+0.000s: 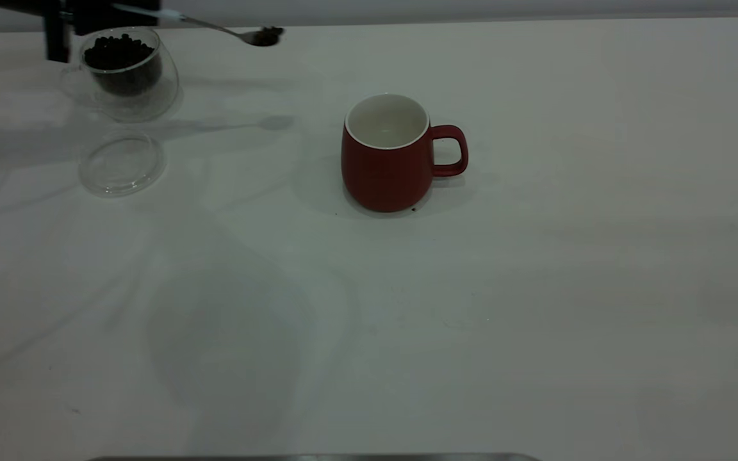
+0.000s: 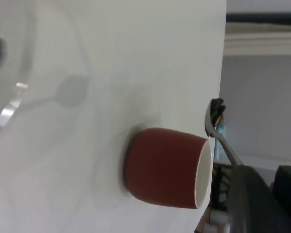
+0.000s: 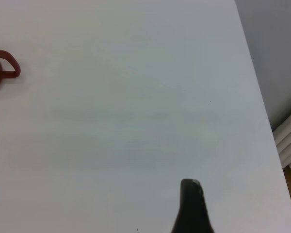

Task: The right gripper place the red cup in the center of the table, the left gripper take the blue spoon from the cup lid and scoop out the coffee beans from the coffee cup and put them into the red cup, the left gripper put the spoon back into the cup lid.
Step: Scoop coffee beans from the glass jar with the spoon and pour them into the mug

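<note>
The red cup (image 1: 387,157) stands upright near the middle of the table (image 1: 535,288), handle to the right, its white inside showing no beans. It also shows in the left wrist view (image 2: 162,167). The coffee cup (image 1: 124,75) holds the coffee beans (image 1: 116,51) at the far left. The cup lid (image 1: 121,162) lies empty in front of it. My left gripper (image 1: 113,13) is shut on the blue spoon's handle above the coffee cup. The blue spoon (image 1: 261,36) is held in the air with several beans in its bowl (image 2: 216,112), left of and behind the red cup. My right gripper (image 3: 191,208) hovers over bare table, far right of the red cup.
A small dark speck (image 1: 414,209) lies on the table at the red cup's base. The table's far edge runs just behind the spoon. The table's right edge (image 3: 254,87) is near my right gripper.
</note>
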